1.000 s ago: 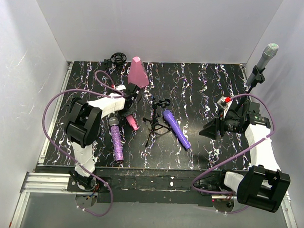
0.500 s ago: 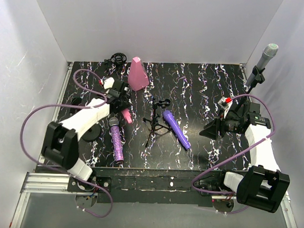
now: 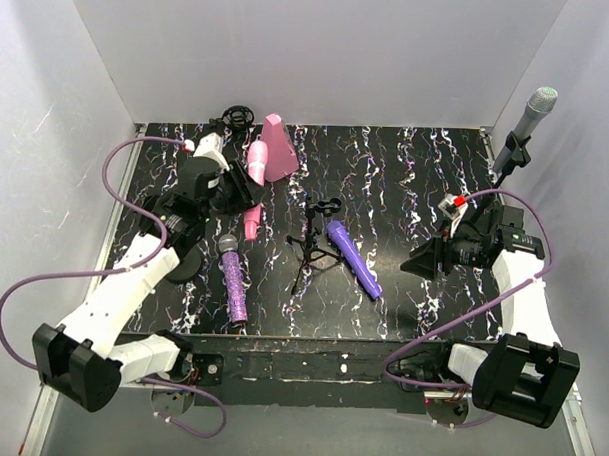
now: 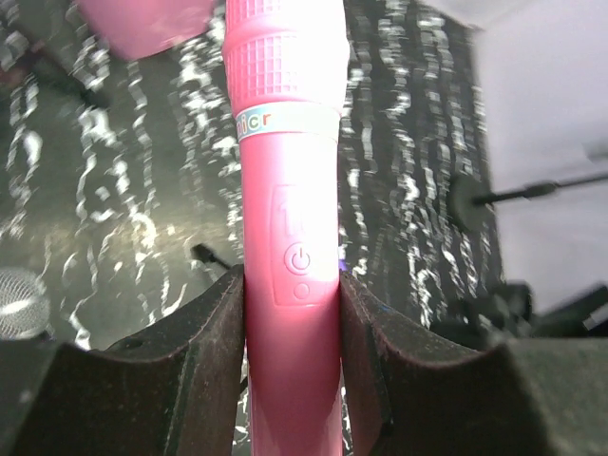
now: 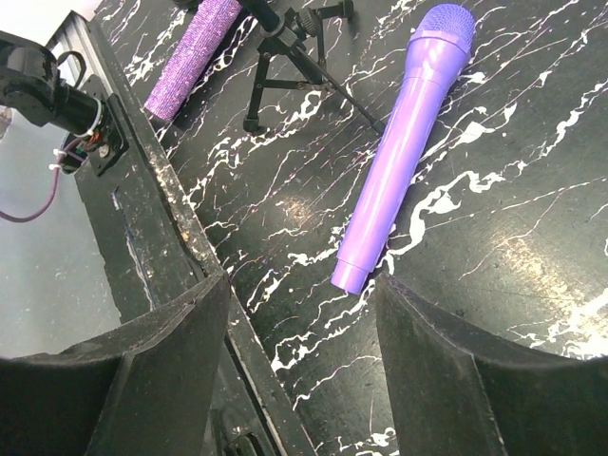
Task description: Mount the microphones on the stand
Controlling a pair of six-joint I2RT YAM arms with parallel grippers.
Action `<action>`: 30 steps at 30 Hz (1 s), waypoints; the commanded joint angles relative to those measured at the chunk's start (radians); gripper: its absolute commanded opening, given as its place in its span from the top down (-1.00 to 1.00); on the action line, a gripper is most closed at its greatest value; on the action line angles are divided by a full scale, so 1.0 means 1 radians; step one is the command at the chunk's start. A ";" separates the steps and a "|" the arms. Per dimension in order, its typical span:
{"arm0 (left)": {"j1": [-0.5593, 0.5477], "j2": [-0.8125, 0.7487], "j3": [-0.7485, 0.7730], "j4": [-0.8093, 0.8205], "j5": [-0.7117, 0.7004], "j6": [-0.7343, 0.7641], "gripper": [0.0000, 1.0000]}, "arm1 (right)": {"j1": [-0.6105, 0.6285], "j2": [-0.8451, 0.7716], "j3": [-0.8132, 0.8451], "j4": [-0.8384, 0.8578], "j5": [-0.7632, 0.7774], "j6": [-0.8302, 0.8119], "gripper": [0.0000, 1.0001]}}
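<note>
Item: pink plastic stick microphone (image 4: 292,237) | Change: raised off black marbled surface (image 3: 407,172), now far-left beside pink cone block (image 3: 277,152) | Left pincer (image 4: 292,285): pinching its body | Right pincer (image 5: 299,294): spread, empty, near smooth violet microphone (image 5: 399,152) | Pending: mounting on small black tripod stand (image 3: 312,243)

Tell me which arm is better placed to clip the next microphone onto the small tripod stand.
Left. The left tool is shut on the pink microphone, close to the tripod stand. The right tool is open and empty, with the violet microphone lying ungrasped below it.
</note>
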 commanded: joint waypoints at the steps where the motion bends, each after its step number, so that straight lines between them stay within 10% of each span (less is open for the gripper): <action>1: 0.003 -0.101 0.001 0.215 0.231 0.191 1.00 | -0.007 -0.022 0.044 -0.033 -0.030 -0.055 -0.39; 11: 0.002 -0.062 0.120 0.435 0.657 0.458 1.00 | -0.007 0.006 0.345 -0.315 -0.007 -0.296 -0.39; 20: -0.004 0.120 0.280 0.767 0.817 0.319 1.00 | 0.010 0.124 0.762 -0.423 -0.188 -0.175 -0.47; 25: -0.095 0.230 0.370 0.814 0.797 0.314 1.00 | 0.050 0.138 0.835 -0.122 -0.337 0.208 -0.49; 30: -0.234 0.293 0.444 0.760 0.704 0.432 1.00 | 0.076 -0.008 0.585 0.795 -0.303 1.071 -0.56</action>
